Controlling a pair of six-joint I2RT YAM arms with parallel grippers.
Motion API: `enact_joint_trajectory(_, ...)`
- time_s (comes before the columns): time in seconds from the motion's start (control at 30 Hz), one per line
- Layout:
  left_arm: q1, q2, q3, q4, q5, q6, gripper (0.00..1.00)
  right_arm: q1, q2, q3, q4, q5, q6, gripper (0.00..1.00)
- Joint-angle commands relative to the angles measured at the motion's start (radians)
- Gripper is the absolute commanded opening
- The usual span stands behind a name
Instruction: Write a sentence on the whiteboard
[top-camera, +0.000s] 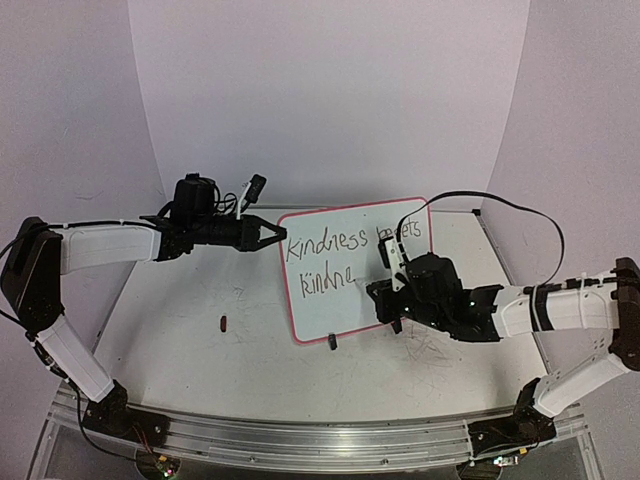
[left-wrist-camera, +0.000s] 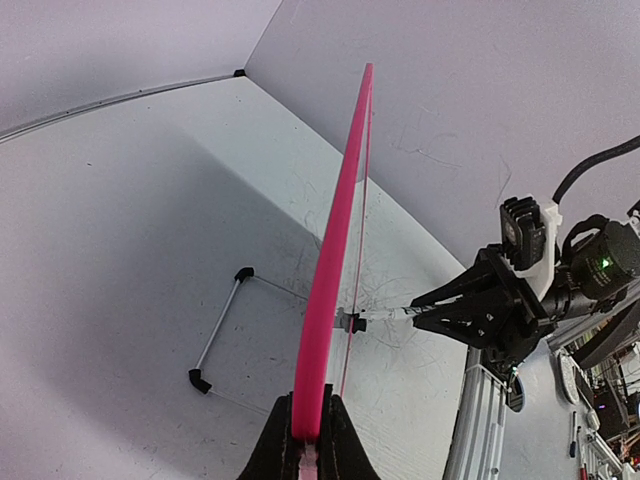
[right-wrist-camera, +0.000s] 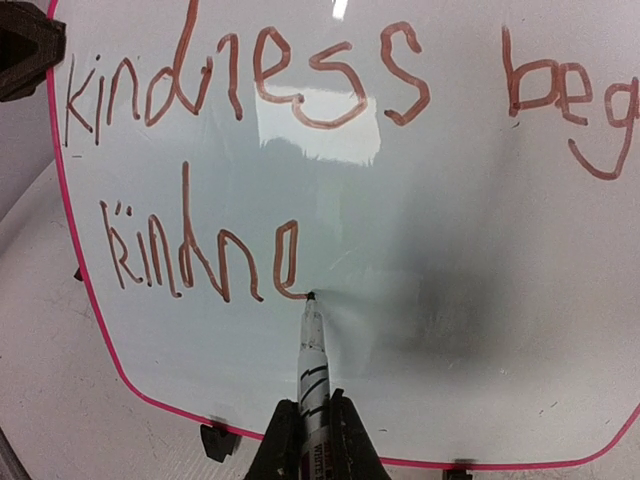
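Observation:
The whiteboard with its pink frame stands tilted at the table's middle. My left gripper is shut on its upper left edge; the left wrist view shows the pink frame edge-on between the jaws. The sentence reads "kindness beg…" on the top line and "kindne" below. My right gripper is shut on a white marker, whose tip touches the board at the end of the last "e". The right gripper is in front of the board's right half, hiding part of the writing.
A small dark marker cap lies on the table left of the board. A black clip foot sits under the board's lower edge. A thin wire stand with black ends lies behind the board. Walls enclose the table.

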Motion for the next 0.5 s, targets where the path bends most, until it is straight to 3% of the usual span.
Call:
enact_joint_trajectory(0.0, -0.012, -0.007, 0.03, -0.016, -0.014, 0.049, 0.0, -0.019, -0.067, -0.015, 0.035, -0.016, 0.018, 0.0)
enact_joint_trajectory(0.47, -0.012, -0.01, 0.029, -0.016, -0.016, 0.05, 0.0, -0.043, 0.005, 0.026, 0.097, -0.015, 0.008, 0.0)
